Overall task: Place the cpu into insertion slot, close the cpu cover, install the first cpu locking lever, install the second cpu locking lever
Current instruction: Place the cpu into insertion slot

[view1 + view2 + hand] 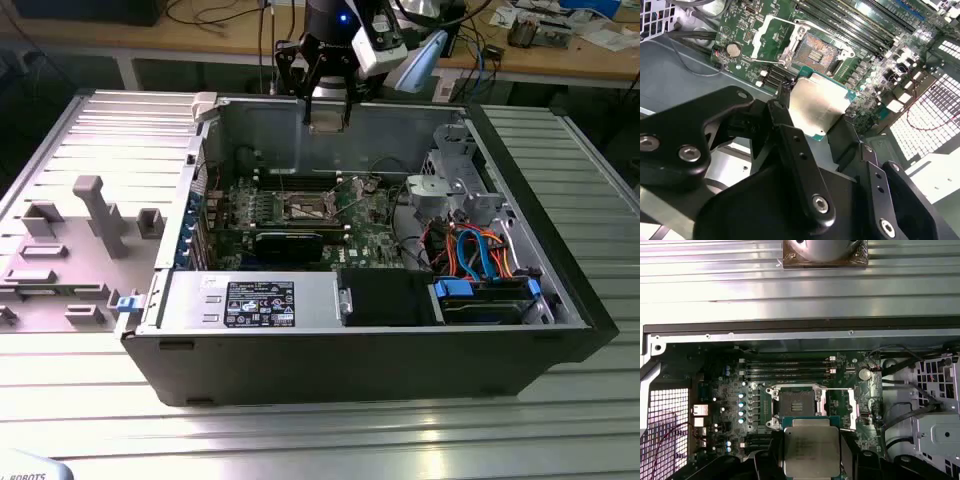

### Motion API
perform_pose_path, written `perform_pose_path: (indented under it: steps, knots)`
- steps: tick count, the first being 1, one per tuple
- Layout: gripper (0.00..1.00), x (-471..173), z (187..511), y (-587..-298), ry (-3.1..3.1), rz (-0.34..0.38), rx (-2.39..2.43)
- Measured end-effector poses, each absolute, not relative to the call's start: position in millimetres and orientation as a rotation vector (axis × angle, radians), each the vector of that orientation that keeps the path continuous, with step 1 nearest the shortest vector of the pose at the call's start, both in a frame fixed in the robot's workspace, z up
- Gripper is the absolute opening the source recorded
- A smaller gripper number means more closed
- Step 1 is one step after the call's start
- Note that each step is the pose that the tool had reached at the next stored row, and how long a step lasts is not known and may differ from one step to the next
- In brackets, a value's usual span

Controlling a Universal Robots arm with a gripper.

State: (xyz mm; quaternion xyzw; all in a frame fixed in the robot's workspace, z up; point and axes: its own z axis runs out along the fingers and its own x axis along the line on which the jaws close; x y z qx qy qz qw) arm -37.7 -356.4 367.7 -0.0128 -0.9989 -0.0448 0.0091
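The cpu [811, 450] poised above the insertion slot [305, 210].
The gripper [328, 110], at the slot's twelve o'clock in the exterior view, clamps the cpu's edges, likely keeping it level for seating.

Electronics lab (cable-strewn workbench [590, 62] behind an opened computer case [380, 370])

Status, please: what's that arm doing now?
Gripper high, jaws shut on flat silver square chip. Square silver-rimmed socket below, empty. Nothing in between.
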Motion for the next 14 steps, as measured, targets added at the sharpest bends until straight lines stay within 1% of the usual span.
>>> perform_pose_path:
  steps: [9, 14]
  knots:
    - [0.54, -37.7, 367.7, -356.3, -3.12, -0.141, -0.05]
    - [0.54, -37.7, 367.5, -356.3, -3.12, -0.142, -0.146]
